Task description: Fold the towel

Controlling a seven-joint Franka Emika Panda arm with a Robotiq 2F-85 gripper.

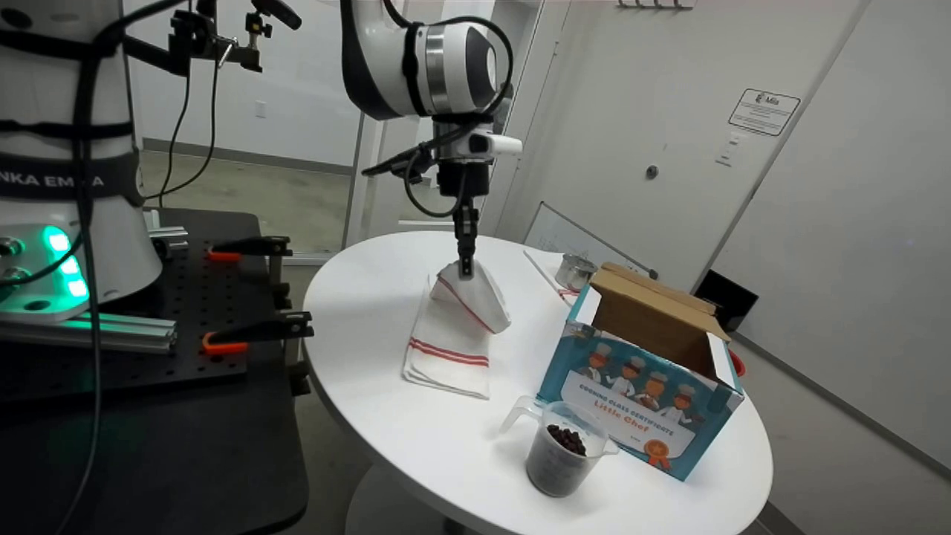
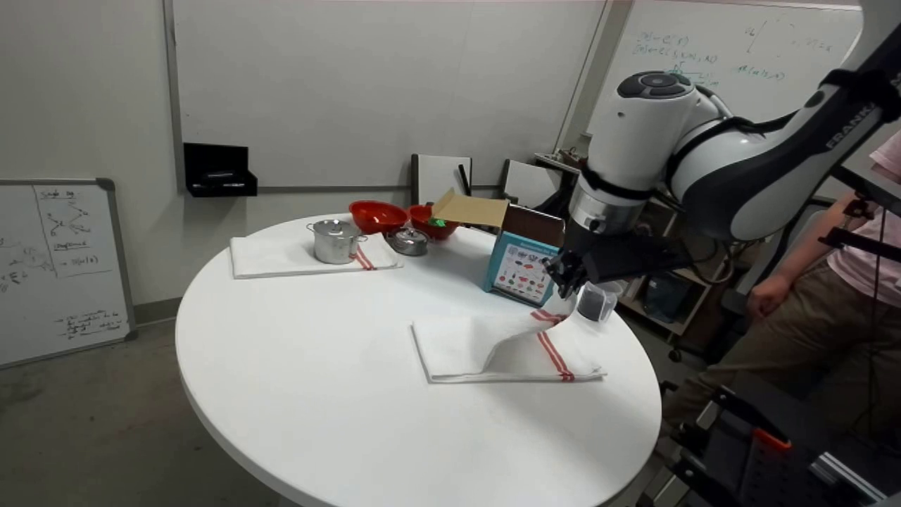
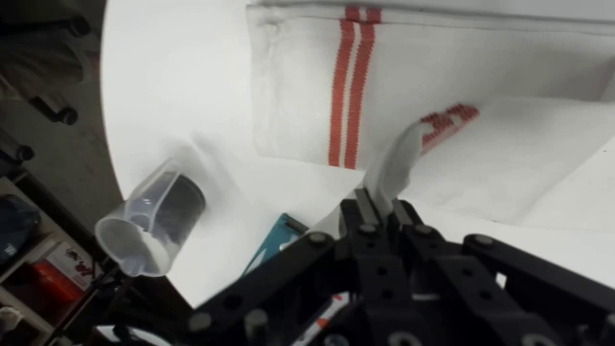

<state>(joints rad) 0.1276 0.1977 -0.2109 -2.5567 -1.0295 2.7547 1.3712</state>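
The towel (image 1: pixel 449 368) is a white cloth with red stripes, lying flat in layers on the white round table. It also shows in an exterior view (image 2: pixel 457 352) and in the wrist view (image 3: pixel 298 96). My gripper (image 1: pixel 466 271) is shut on a raised edge of the towel's top layer, as the wrist view (image 3: pixel 382 206) shows. The lifted part slopes up from the table to the fingertips. The lower layers stay on the table, with a pair of red stripes exposed near one end. In an exterior view the gripper (image 2: pixel 563 287) holds the cloth above its striped end.
A colourful cardboard box (image 1: pixel 631 386) stands open beside the towel. A clear measuring cup (image 1: pixel 561 457) with dark pieces stands near the table edge. A metal pot (image 2: pixel 334 243) sits on another striped white cloth (image 2: pixel 271 259). Red bowls (image 2: pixel 378 216) and a metal lid (image 2: pixel 410 241) are at the back.
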